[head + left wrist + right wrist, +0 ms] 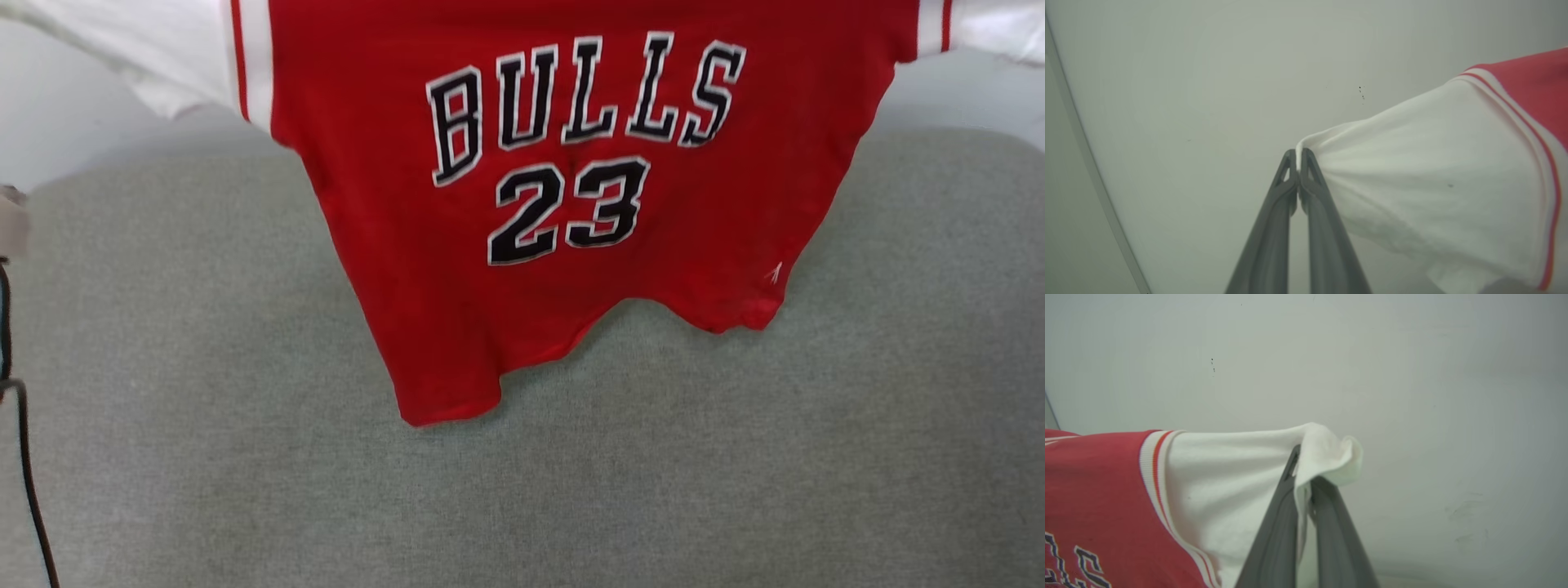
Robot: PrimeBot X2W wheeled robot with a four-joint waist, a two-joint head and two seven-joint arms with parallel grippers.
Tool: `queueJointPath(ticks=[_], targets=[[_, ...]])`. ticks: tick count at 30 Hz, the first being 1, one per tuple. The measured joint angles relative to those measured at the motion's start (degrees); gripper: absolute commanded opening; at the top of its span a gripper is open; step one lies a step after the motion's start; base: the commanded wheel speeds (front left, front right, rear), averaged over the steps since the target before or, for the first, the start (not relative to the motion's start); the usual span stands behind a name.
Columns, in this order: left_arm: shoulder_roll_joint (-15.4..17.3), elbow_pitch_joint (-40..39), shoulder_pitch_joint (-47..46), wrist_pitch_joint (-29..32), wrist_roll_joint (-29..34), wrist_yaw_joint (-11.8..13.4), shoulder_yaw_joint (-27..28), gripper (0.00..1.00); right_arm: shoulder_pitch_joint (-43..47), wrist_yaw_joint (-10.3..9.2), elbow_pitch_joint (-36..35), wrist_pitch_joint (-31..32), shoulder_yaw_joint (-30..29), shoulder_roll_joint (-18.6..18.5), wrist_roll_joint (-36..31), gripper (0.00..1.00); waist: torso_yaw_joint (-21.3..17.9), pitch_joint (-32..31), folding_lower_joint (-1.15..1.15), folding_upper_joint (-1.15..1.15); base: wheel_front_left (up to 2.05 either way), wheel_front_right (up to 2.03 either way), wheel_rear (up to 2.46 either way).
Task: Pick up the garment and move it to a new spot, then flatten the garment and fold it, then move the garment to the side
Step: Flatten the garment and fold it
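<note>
The garment [563, 188], a red jersey with black "BULLS 23" lettering and white sleeves, hangs spread out in the air above a grey-green cloth surface [245, 457], its hem just over the cloth. In the left wrist view my left gripper [1298, 157] is shut on the edge of one white sleeve [1433, 183]. My right gripper [1302, 473] pinches the other white sleeve [1233, 477], whose cuff folds over the fingertips. The striped red-and-white trim [1153, 473] shows where sleeve meets body.
A pale wall [1208, 81] stands behind both sleeves. A black cable [28, 474] runs down the left edge of the cloth surface, beside a pale object [10, 220] at the far left.
</note>
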Motion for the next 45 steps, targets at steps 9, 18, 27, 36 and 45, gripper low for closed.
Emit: queueJointPath(ticks=[9, 18, 27, 36, 45], targets=[[2.14, 6.95, -15.79, -0.05, -1.1, -4.7, -1.88, 0.0, -14.61, 0.02, 6.5, -4.13, -1.86, -1.04, -7.49, 0.0, 0.68, 9.35, 0.01, 0.0, 0.0, 0.0, 0.0], [-1.14, 25.82, -46.94, -4.67, 3.83, -10.16, -9.81, 0.0, -40.1, 0.02, 21.72, -12.24, -1.48, -0.14, -16.26, 0.0, 2.8, 24.27, 0.02, 0.0, 0.0, 0.0, 0.0], [-5.67, 43.63, -64.88, -14.05, 7.24, -11.47, -13.46, 0.0, -52.93, 0.03, 35.8, -22.8, -4.27, 2.57, -24.07, 0.0, 4.41, 33.54, 0.03, 0.0, 0.0, 0.0, 0.0], [-9.29, 53.0, -63.06, -20.37, 7.23, -12.25, -16.15, 0.0, -49.97, 0.02, 44.14, -28.65, -2.89, 3.2, -22.65, 0.0, 5.61, 34.76, 0.02, 0.0, 0.0, 0.0, 0.0], [-12.91, 49.66, -43.18, -20.87, 5.56, -12.23, -16.74, 0.0, -32.5, 0.01, 45.91, -29.1, 2.4, 1.51, -14.33, 0.0, 6.13, 30.02, 0.01, 0.0, 0.0, 0.0, 0.0]])
